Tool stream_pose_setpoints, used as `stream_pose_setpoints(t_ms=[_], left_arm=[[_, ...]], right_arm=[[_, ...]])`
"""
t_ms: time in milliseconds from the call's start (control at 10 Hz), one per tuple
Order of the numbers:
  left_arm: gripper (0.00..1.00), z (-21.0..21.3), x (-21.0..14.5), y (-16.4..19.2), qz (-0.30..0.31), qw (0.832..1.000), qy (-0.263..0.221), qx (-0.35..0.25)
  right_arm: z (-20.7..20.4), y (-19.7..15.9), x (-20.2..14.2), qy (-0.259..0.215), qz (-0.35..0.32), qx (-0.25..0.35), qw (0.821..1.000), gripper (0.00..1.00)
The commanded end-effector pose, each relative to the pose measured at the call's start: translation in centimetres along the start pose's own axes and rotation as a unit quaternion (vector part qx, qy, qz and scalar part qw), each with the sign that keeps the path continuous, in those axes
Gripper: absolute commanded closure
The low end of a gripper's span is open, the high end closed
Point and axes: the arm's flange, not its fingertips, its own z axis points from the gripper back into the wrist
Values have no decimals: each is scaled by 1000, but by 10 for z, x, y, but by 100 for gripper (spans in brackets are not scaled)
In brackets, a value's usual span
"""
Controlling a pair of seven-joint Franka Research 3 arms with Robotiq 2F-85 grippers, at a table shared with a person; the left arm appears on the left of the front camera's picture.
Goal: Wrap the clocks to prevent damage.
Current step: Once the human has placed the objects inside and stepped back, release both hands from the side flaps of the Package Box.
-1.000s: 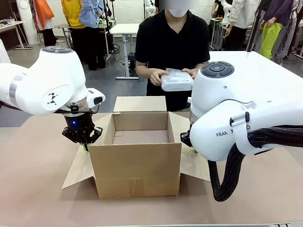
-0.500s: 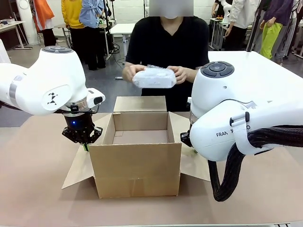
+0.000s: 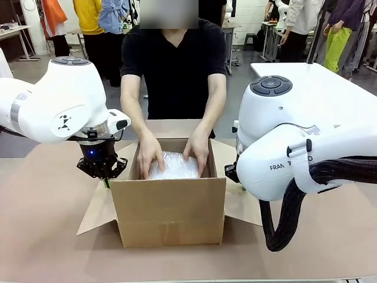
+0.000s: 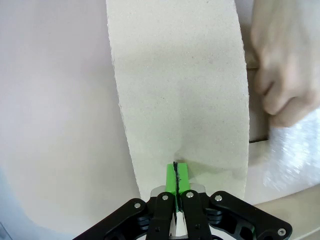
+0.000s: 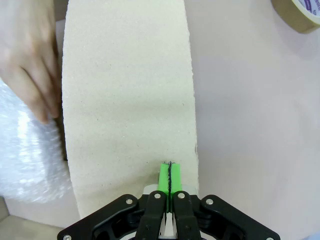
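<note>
An open cardboard box (image 3: 168,206) stands mid-table. Inside it lies a white bubble-wrap bundle (image 3: 172,168), and the person's two hands (image 3: 148,156) rest on it. The clocks are hidden; I cannot tell what the wrap holds. My left gripper (image 3: 106,184) is shut, its green tips (image 4: 175,167) pressing down on the box's left flap (image 4: 180,90). My right gripper (image 5: 170,172) is shut too, its tips on the right flap (image 5: 130,90). Bubble wrap (image 4: 295,155) and a hand (image 4: 282,65) show at the edge of the left wrist view.
A roll of brown tape (image 5: 297,12) lies on the brown table cover beyond the right flap. The bulky right arm (image 3: 294,159) stands close beside the box. The person leans over the far side. A white table (image 3: 330,88) stands at the back right.
The person has brought the bubble-wrapped bundle down from chest height into the box and now leans over it with both hands inside. Neither arm has moved.
</note>
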Motion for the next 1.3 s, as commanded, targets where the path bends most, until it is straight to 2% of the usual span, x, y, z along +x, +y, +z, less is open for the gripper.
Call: stream_pose_setpoints(t_ms=[0,1200], left_arm=[[100,0,0,0,0,1000,0,0],[100,0,0,0,0,1000,0,0]], right_arm=[[-1,0,0,-1,-1,-2,1000,99],[-1,0,0,-1,-1,-2,1000,99]])
